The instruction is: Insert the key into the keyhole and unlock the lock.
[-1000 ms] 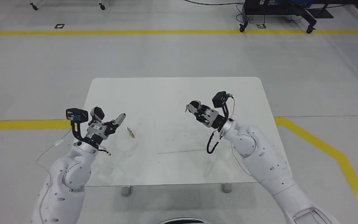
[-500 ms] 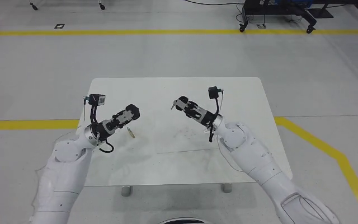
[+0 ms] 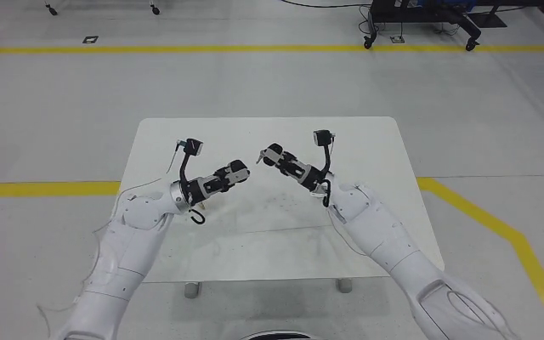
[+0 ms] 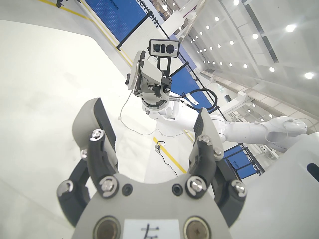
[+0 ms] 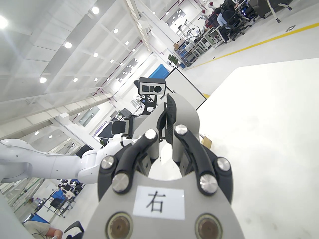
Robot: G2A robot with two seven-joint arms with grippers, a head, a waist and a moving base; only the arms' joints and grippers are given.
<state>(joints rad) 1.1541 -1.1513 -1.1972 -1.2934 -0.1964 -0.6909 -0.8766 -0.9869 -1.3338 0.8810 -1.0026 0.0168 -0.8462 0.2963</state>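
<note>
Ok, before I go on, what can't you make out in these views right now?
1. Key: the right gripper is shut. In the right wrist view the closed jaws hide whether anything sits between them, and in the top view it is too small to tell.
2. Small tan thing on the table: in the right wrist view it is partly behind the gripper's finger, so whether it is the lock is unclear.

white table [image 3: 255,246] | yellow floor line [image 3: 212,48] beyond it | black wheeled cart [image 3: 425,15] farther back
</note>
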